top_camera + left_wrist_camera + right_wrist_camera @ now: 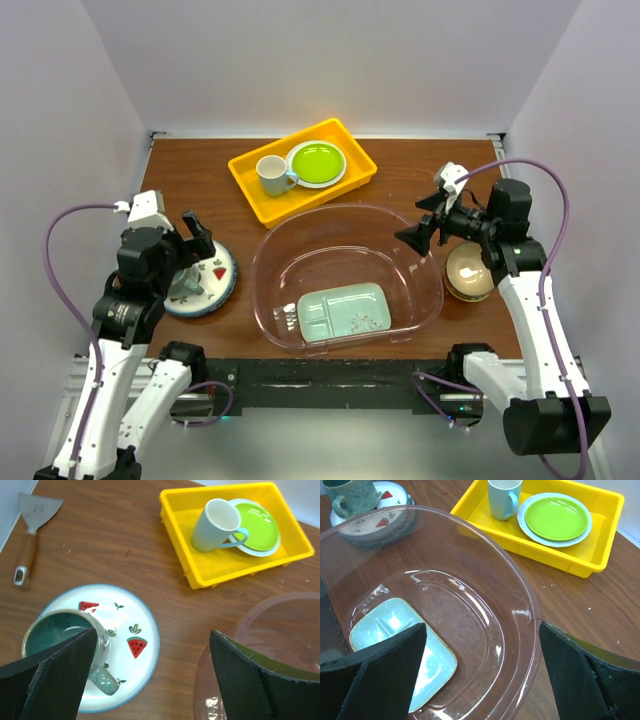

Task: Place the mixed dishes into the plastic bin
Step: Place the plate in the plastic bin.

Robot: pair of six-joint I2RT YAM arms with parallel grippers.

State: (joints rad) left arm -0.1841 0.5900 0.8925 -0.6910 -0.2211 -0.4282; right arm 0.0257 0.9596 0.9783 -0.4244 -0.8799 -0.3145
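Observation:
The clear plastic bin (268,250) sits mid-table and holds a mint-green divided tray (343,311). Left of it lies a white plate with watermelon motifs (135,625), and a dark teal mug (55,630) stands on that plate. My left gripper (152,680) hovers open above the plate's right edge, its left finger over the mug. A tan bowl (468,272) rests to the right of the bin. My right gripper (482,675) hangs open over the bin's right rim (520,585), with the mint tray (395,630) below and to its left.
A yellow tray (255,190) at the back holds a light blue mug (271,174) and a lime-green plate (316,161). In the left wrist view a metal scraper with a wooden handle (30,535) lies by the left wall. White walls close in three sides.

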